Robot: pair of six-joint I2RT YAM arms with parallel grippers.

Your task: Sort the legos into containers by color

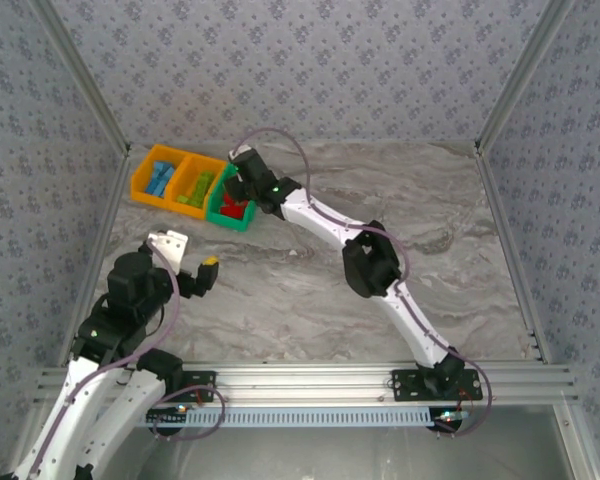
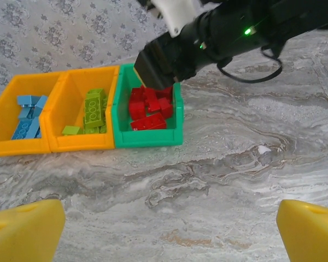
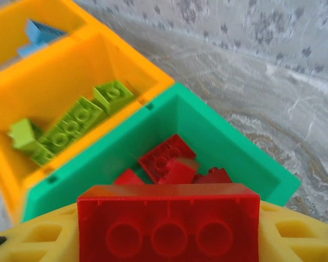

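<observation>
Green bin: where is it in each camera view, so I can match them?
Top external: green bin upper left, rightmost of three.
Left wrist: green bin left of centre, upper half.
Right wrist: green bin centre, beyond the red brick in the foreground.
Shared landmark: the orange bin of lime bricks beside it.

Bins (image 2: 147, 139): 2 orange, 1 green.
Legos (image 2: 147, 112): blue, lime, red.
Table (image 2: 235, 180): grey-white marble veins.
Walls (image 1: 310, 70): grey, floral print.
L fingers (image 2: 24, 232): yellow.
Arms (image 1: 320, 222): white & black.

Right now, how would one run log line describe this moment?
right fingers: holding red brick above green bin | left fingers: open, empty
</observation>
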